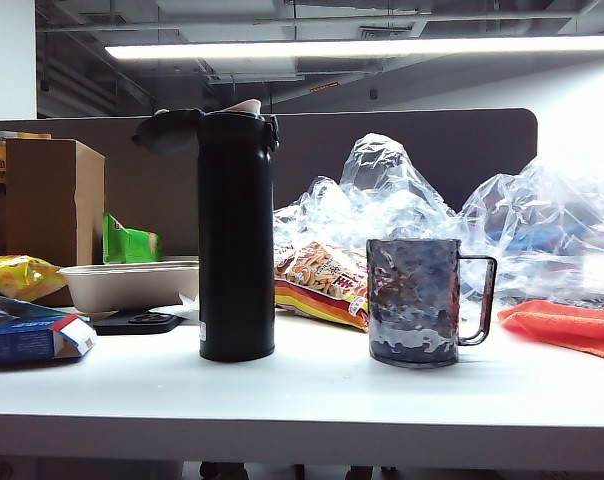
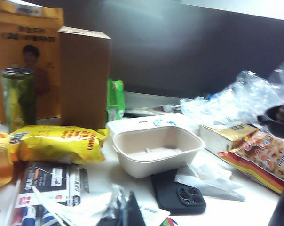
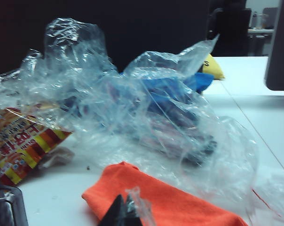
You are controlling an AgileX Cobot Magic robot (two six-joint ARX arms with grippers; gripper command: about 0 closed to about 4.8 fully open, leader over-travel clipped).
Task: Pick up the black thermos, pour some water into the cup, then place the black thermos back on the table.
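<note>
Exterior view: the black thermos (image 1: pixel 236 235) stands upright on the surface (image 1: pixel 312 400), lid flipped open, the cup (image 1: pixel 416 302) near its right. Left wrist view: the left claw (image 2: pixel 125 212), closed and empty, hovers before the beige tray (image 2: pixel 156 149). Right wrist view: the right claw (image 3: pixel 121 211), closed, sits over the orange cloth (image 3: pixel 165 200), apart from the cup's rim (image 3: pixel 8 207).

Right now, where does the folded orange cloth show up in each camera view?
Exterior view: orange cloth at the right edge, right of the dimpled grey-blue cup; no gripper shows.
Left wrist view: not in it; the shut left gripper faces the beige tray.
Right wrist view: the cloth lies just ahead of the shut right gripper.
Shared landmark: red-and-yellow striped snack bag.
</note>
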